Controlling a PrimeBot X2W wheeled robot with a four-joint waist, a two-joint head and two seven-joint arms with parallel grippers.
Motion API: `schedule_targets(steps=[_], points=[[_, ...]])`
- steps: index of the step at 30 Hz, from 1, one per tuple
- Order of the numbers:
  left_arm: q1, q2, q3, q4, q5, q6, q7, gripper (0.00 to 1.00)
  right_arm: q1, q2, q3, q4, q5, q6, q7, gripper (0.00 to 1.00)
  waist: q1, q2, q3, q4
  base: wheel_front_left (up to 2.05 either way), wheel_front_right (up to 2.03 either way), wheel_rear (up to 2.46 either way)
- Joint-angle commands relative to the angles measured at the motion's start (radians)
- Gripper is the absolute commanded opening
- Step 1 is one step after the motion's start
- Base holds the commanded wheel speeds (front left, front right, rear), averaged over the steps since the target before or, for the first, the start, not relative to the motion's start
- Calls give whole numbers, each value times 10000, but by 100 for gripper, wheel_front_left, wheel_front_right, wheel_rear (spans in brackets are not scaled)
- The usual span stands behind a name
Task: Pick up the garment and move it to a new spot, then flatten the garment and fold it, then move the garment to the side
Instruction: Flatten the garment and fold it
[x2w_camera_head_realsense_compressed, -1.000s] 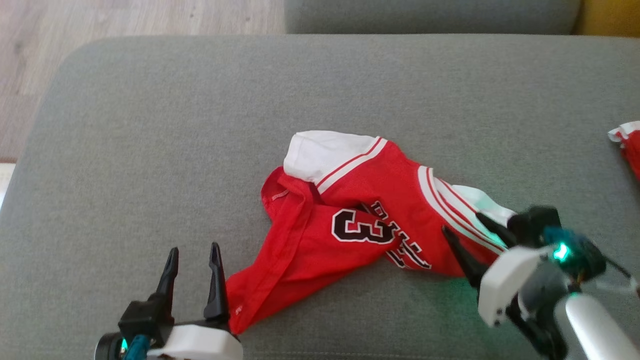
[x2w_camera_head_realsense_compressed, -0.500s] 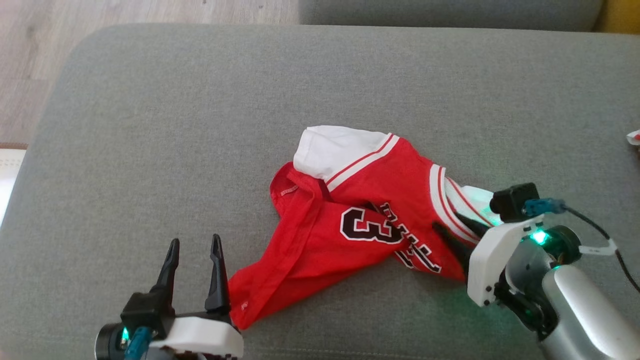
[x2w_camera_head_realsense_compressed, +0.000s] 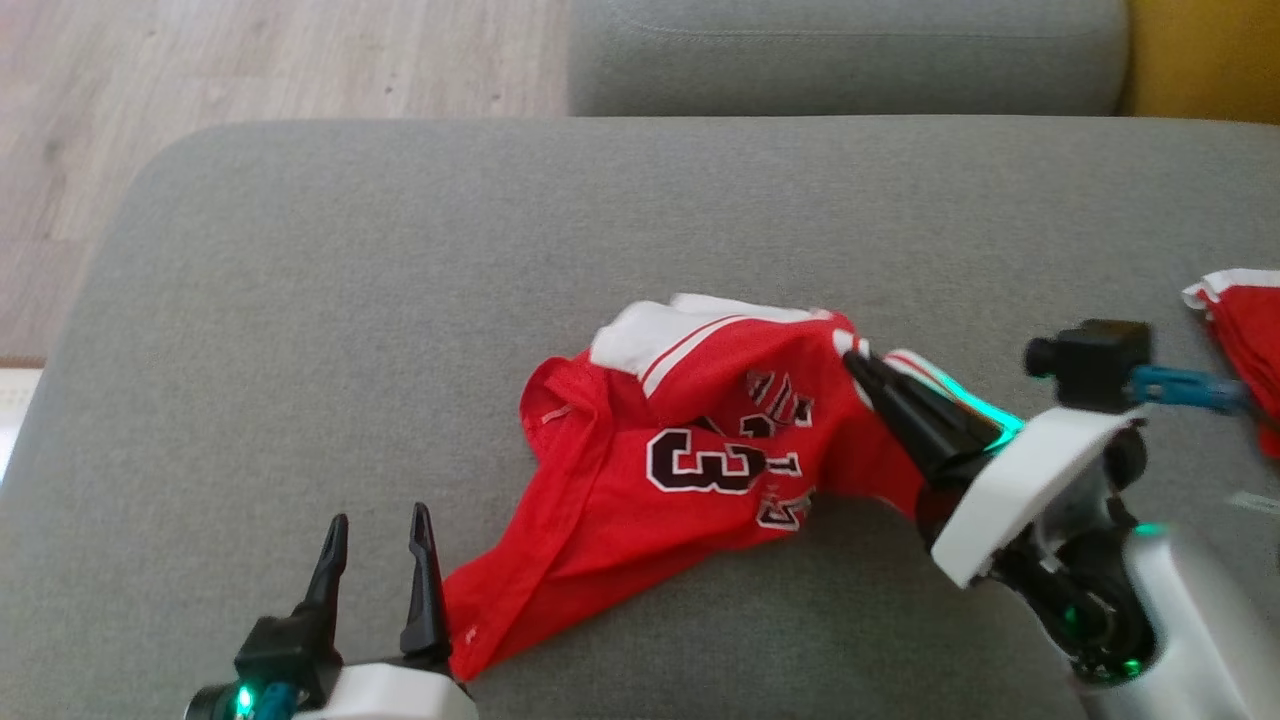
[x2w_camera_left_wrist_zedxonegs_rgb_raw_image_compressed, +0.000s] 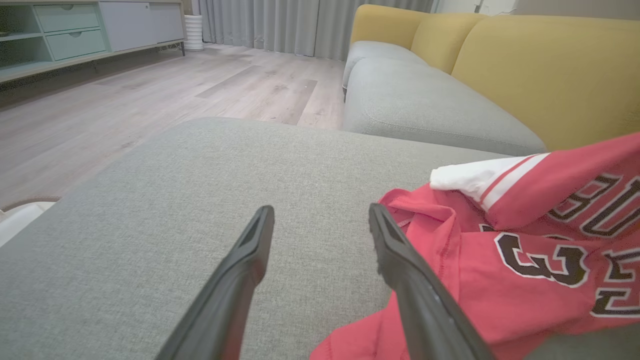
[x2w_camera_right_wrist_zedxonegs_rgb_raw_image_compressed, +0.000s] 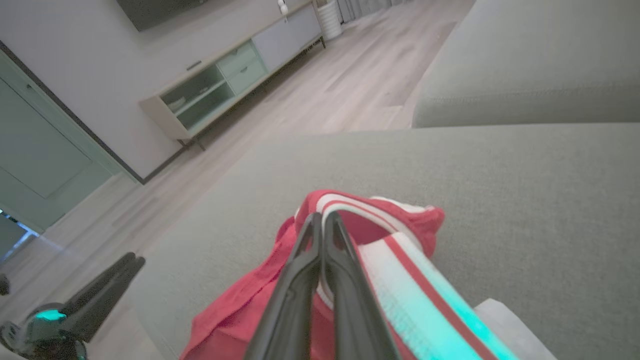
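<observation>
Garments, two: one red garment (x2w_camera_head_realsense_compressed: 610, 510), numbered 3, crumpled mid-way across the grey cushion (x2w_camera_head_realsense_compressed: 300, 300) and raised at its right side; a second red piece (x2w_camera_head_realsense_compressed: 1245, 330) at the cushion's right edge.
Grippers, two: right gripper (x2w_camera_head_realsense_compressed: 852, 362) pinched tight on the garment's white-striped trim; left gripper (x2w_camera_head_realsense_compressed: 378, 518) spread, holding nothing, just beside the near left hem.
Cushions, two: the other cushion (x2w_camera_head_realsense_compressed: 850, 60) lies beyond the far edge.
Room: broad grey surface left and far of the garment; wood floor (x2w_camera_head_realsense_compressed: 250, 60) past the left edge.
</observation>
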Motion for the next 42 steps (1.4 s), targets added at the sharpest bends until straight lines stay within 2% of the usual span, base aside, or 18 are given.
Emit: schedule_targets(steps=[1, 7, 12, 16, 21, 22, 28, 29, 30, 31, 32, 36, 39, 42], points=[[-317, -15, 334, -322, 85, -37, -124, 100, -197, 147, -102, -906, 187, 69, 156, 0, 0, 0, -58, -77, 0, 0, 0], [-369, -57, 253, -325, 78, -83, -124, 100, -722, 766, -627, -2277, 615, 69, 1004, 0, 0, 0, -85, 10, 0, 0, 0], [-533, -182, 139, -348, 60, -146, -124, 100, -1828, 918, -1144, -2032, 327, 69, 1755, 0, 0, 0, 42, 429, 0, 0, 0], [-676, -278, 63, -315, 62, -234, -124, 100, -2646, 813, -1772, -818, -204, 69, 2130, 0, 0, 0, 308, 856, 0, 0, 0], [-906, -394, -133, -214, 120, -379, -124, 100, -3546, 808, -2602, 1761, -1087, 69, 2245, 0, 0, 0, 689, 1351, 0, 0, 0], [-906, -394, -133, -214, 120, -379, -124, 100, -3546, 808, -2602, 1761, -1087, 69, 2245, 0, 0, 0, 689, 1351, 0, 0, 0], [-1231, -508, -544, -29, 176, -536, -124, 100, -4509, 906, -3561, 4884, -2343, 69, 767, 0, 0, 0, 941, 1916, 0, 0, 0], [-1263, -520, -585, -16, 178, -534, -124, 100, -4676, 921, -3700, 5273, -2523, 69, 348, 5, 0, 0, 961, 1953, 0, 0, 0], [-1290, -531, -618, -9, 176, -529, -124, 100, -4835, 921, -3823, 5635, -2735, 69, -85, 29, 0, 0, 989, 1978, 0, 0, 0], [-1316, -539, -641, -3, 170, -520, -124, 100, -4971, 901, -3855, 5955, -2960, 69, -495, 75, 0, 0, 1006, 1993, 0, 0, 0], [-1335, -547, -658, 7, 165, -510, -124, 100, -5063, 867, -3802, 6232, -3153, 69, -850, 100, 0, 0, 1002, 2001, 0, 0, 0], [-1264, -563, -573, 36, 122, -407, -124, 100, -5083, 685, -3156, 6736, -3460, 69, -1876, 100, 0, 0, 836, 1818, 0, 0, 0], [-1126, -567, -388, 14, 113, -314, -124, 100, -4674, 421, -2475, 6519, -3429, 69, -2301, 100, 0, 0, 628, 1495, 0, 0, 0], [-987, -528, -184, -43, 142, -273, -124, 100, -3926, 195, -2294, 6063, -3378, 69, -2489, 100, 0, 0, 411, 1140, 0, 0, 0]])
